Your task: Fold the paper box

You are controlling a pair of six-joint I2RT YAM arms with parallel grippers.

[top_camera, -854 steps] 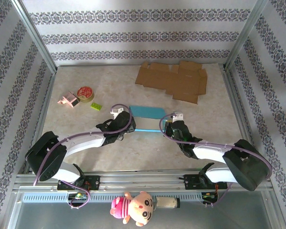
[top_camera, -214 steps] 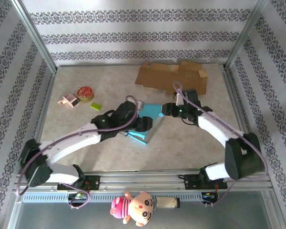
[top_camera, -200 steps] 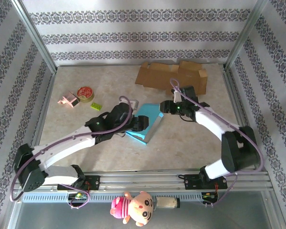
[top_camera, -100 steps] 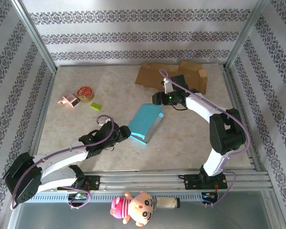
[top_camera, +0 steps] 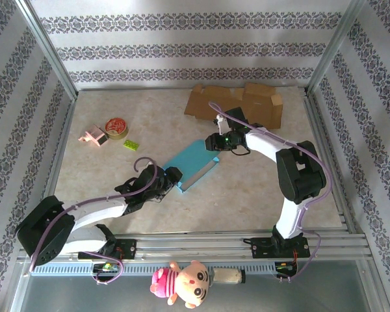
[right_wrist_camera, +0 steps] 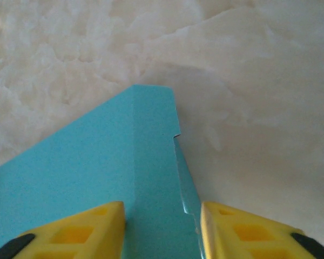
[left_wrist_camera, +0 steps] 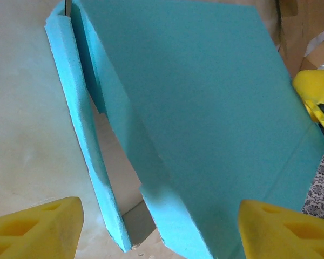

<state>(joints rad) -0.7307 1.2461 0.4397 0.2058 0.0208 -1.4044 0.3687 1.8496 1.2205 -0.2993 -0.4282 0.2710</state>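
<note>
Folding is only part done. The blue paper box (top_camera: pixel 194 164) lies slanted in the middle of the table (top_camera: pixel 117 104). It is half opened, with one side flap standing away from the big panel (the gap shows best from the left wrist).

The left gripper (top_camera: pixel 173 180) sits at the box's near corner. Its yellow fingers (left_wrist_camera: pixel 36 226) are spread wide and touch nothing that I can see. The right gripper (top_camera: pixel 212 142) is at the far end, with one finger on each side of the box's edge. I cannot tell if it is pinching yet.

Next, I think, the right one must hold its end firm while the left one pushes the loose flap in. It should push gently, so the thin paper does not bend wrong.

Half a second ago the right gripper was a little farther back, toward the brown cardboard (top_camera: pixel 237 104), and the box looked steeper. A few seconds ago the box lay flat and straight between both grippers.
</note>
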